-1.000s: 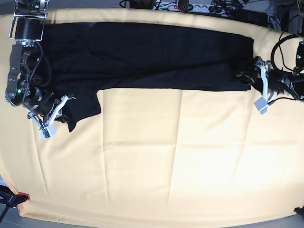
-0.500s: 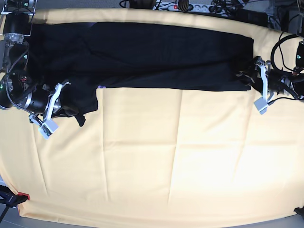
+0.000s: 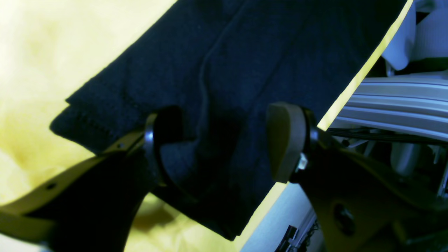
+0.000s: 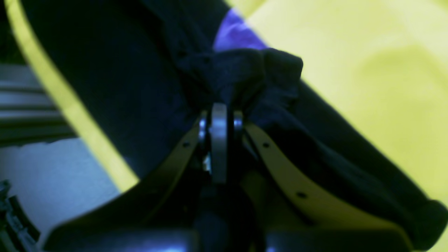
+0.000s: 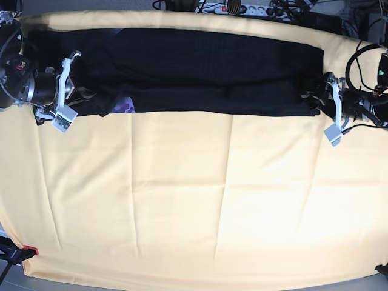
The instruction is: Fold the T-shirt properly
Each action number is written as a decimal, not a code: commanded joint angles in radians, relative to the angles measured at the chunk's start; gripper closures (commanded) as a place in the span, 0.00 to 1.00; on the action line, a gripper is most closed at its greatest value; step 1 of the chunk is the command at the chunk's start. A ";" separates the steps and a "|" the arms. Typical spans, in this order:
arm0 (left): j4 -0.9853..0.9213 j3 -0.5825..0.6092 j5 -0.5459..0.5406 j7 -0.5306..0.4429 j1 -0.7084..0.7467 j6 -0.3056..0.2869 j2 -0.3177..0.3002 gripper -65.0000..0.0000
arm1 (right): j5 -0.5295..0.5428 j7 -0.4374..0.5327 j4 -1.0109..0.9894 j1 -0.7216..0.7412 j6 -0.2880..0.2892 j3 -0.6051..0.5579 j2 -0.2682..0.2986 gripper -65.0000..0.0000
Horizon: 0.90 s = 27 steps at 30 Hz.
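a: how does the pale yellow tablecloth (image 5: 200, 200) look?
b: creased, cables past its far edge
a: the black cotton t-shirt (image 5: 200, 66)?
b: a long band along that edge
a: grippers?
b: right gripper (image 4: 218, 112) pinches bunched shirt; left gripper (image 3: 224, 147) spread over the hem

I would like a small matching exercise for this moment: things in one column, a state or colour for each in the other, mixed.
Things:
1. left hand
2. right hand
3. tablecloth
4. print patch

States or colours:
a. purple
b. shut on the T-shirt
c. pale yellow
d. open over black cloth

Pairs: 1-d, 2-b, 3-c, 4-a
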 commanded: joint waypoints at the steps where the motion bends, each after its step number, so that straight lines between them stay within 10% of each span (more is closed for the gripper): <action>1: 0.011 -0.011 -0.022 -0.003 -0.017 -0.003 -0.023 0.38 | 0.029 -0.004 0.025 -0.003 0.005 0.008 0.021 1.00; 27: 0.012 -0.011 -0.022 0.012 -0.023 -0.003 -0.159 0.38 | -0.271 0.003 0.035 -0.154 0.005 0.008 0.082 1.00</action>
